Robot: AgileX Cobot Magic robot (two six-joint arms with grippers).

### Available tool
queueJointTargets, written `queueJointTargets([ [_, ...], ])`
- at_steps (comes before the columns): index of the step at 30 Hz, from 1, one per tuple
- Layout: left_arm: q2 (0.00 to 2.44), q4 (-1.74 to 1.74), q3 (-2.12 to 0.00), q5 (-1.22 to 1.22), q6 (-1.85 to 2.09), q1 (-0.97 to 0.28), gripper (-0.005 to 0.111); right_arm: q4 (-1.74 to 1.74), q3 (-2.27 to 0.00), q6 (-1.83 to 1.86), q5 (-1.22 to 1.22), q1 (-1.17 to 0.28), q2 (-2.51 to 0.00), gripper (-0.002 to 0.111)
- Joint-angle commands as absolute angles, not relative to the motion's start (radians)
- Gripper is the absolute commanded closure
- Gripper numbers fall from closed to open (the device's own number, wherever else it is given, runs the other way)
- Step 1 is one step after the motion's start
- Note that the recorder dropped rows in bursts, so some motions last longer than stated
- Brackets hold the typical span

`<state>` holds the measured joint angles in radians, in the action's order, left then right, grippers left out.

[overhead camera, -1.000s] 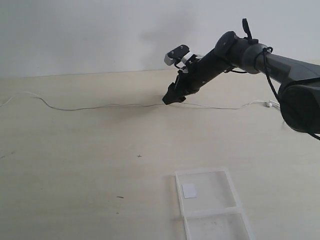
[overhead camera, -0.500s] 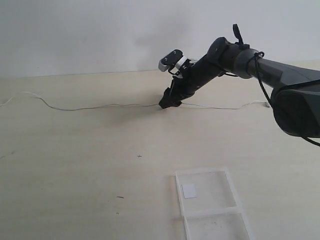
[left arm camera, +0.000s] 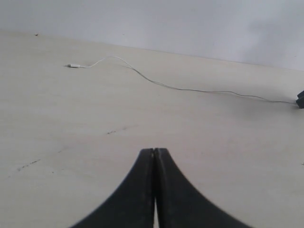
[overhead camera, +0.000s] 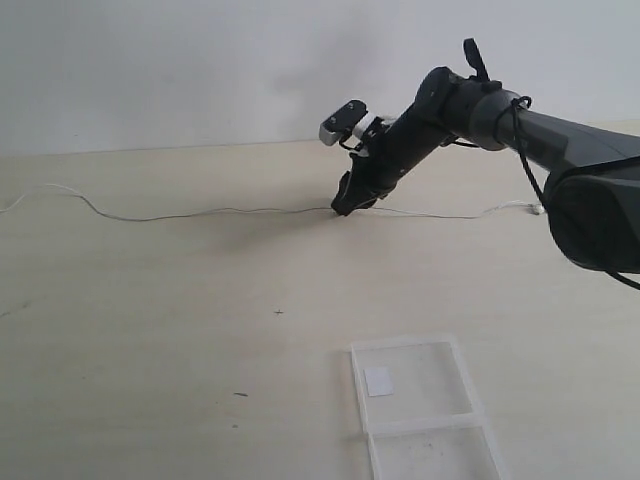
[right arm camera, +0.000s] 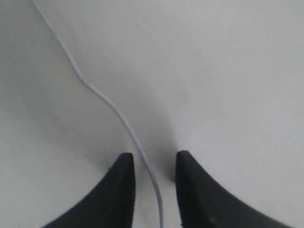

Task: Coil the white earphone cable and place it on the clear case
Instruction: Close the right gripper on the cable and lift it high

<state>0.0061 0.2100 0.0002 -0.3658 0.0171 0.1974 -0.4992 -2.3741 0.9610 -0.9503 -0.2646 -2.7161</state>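
White earphone cable, a very thin wire, lies stretched in a long wavy line on the pale wooden tabletop. It runs between the black fingers of the right gripper, which stand slightly apart on either side of it, tips down at the surface. The flat clear plastic case lies opened out, well apart from those fingers. The fingers of the left gripper are pressed together and hold nothing; one end of the cable lies well beyond their tips.

Exterior camera overlooks the counter from afar; wrist cameras skim low — right seemingly closest — all sharing the white earphone cable.
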Motion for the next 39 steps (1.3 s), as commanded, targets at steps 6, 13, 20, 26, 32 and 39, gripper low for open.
queueJointTargets([
  [6,0.0,0.209,0.0,-0.362,0.021,0.199,0.107,-0.523,-2.37,0.957,-1.073,-0.267,-2.726,0.108],
  [13,0.0,0.209,0.0,-0.362,0.021,0.199,0.107,-0.699,-2.37,0.936,-1.056,-0.267,-2.665,0.108],
  [20,0.0,0.209,0.0,-0.362,0.021,0.199,0.107,-0.704,-2.37,0.877,-1.069,-0.267,-2.504,0.108],
  [26,0.0,0.209,0.0,-0.362,0.021,0.199,0.107,-0.7,-2.37,0.822,-1.097,-0.259,-2.369,0.108],
  [32,0.0,0.209,0.0,-0.362,0.021,0.199,0.107,-0.698,-2.37,0.782,-1.16,-0.224,-2.28,0.108],
  [39,0.0,0.209,0.0,-0.362,0.021,0.199,0.107,-0.701,-2.37,0.756,-1.201,-0.166,-2.17,0.108],
])
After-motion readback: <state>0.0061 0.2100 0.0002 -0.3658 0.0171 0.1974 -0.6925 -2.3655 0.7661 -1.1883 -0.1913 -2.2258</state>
